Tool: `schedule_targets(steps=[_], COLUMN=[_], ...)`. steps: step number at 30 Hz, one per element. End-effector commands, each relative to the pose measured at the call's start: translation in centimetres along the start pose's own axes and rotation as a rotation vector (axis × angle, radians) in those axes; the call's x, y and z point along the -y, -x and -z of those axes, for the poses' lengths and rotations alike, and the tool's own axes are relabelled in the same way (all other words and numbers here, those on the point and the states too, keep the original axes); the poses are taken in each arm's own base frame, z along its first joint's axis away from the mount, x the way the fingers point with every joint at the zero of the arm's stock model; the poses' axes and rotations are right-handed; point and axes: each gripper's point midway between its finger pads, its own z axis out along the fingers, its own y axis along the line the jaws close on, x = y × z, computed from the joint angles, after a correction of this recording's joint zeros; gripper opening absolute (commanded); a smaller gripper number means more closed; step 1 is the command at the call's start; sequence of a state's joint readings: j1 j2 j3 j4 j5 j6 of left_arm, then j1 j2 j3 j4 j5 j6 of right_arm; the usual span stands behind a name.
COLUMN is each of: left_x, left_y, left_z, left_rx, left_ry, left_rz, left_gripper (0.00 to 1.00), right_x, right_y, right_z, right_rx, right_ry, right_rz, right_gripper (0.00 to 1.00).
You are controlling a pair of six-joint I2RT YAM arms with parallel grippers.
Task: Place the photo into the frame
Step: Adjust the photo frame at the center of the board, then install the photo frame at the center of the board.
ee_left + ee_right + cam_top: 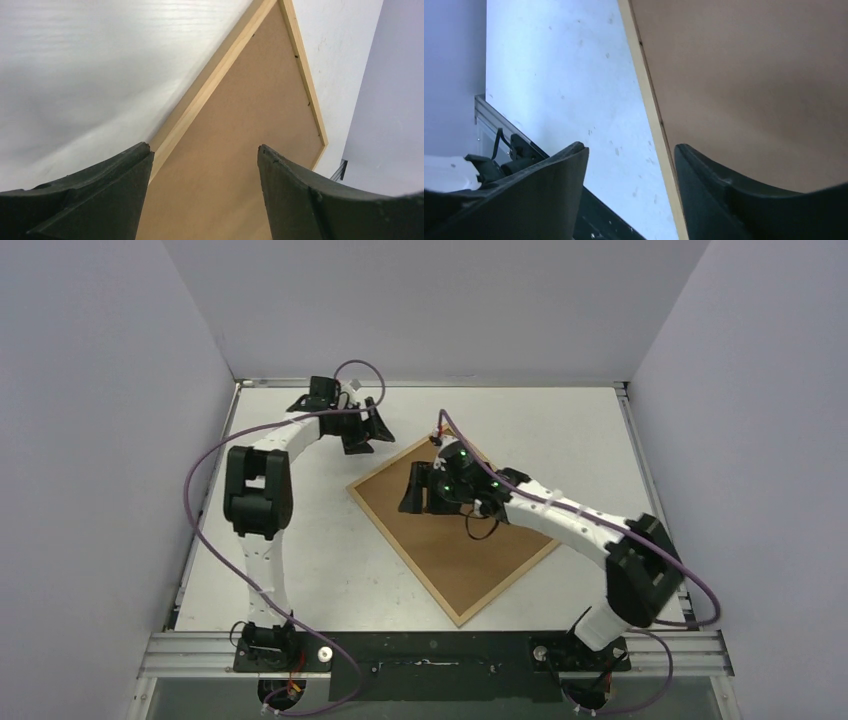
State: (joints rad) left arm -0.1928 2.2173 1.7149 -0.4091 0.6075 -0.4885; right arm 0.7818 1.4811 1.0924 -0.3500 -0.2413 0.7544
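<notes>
White table (pixel 300 570) bears the frame (pixel 470 550) (brown board up); left gripper (pixel 205 152) and right gripper (pixel 631 150) gape empty

The frame (pixel 470 545) is lying flat on the table (pixel 300 560), set diagonally (one corner pointing away from the arms). The left gripper (pixel 368 432) is hanging just left of that far corner, and the right gripper (pixel 412 492) is hanging over the frame's far half.

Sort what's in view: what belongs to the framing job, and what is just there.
Job:
- thin light-wood rectangular frame, lying brown board side up
- left gripper, open
- right gripper, open
- the photo is not in view

Just there:
- white table
- grey walls
</notes>
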Motion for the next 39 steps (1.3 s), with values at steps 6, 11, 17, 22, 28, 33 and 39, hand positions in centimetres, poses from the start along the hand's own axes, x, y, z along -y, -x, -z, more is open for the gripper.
schedule_targets(steps=[6, 11, 17, 22, 28, 33, 39], left_x=[-4.5, -6.5, -8.0, -9.2, -10.1, -10.6, -11.1], left_y=[-3.2, -7.2, -9.4, -10.5, -11.0, -11.5, -12.0], left_z=[9.8, 9.8, 9.2, 8.7, 8.3, 8.1, 8.0], left_rx=[0.073, 0.018, -0.034, -0.063, -0.086, -0.102, -0.121], left_ry=[0.246, 0.293, 0.324, 0.354, 0.385, 0.405, 0.427], left_rz=[0.099, 0.152, 0.196, 0.223, 0.247, 0.26, 0.274], left_gripper=[0.64, 0.43, 0.39, 0.36, 0.36, 0.34, 0.32], right_x=[-6.9, -8.3, -6.3, -4.0, -1.7, -0.7, 0.0], right_y=[2.3, 3.2, 2.7, 2.2, 1.9, 1.5, 0.8], right_z=[-11.5, -14.7, -16.5, -17.4, -18.3, -18.8, -18.9], right_rx=[-0.127, -0.1, -0.1, -0.119, -0.134, -0.158, -0.173], right_ry=[0.285, 0.379, 0.326, 0.264, 0.208, 0.186, 0.17], right_rz=[0.029, -0.046, -0.092, -0.113, -0.102, -0.106, -0.114], right_gripper=[0.37, 0.13, 0.08, 0.07, 0.07, 0.07, 0.07])
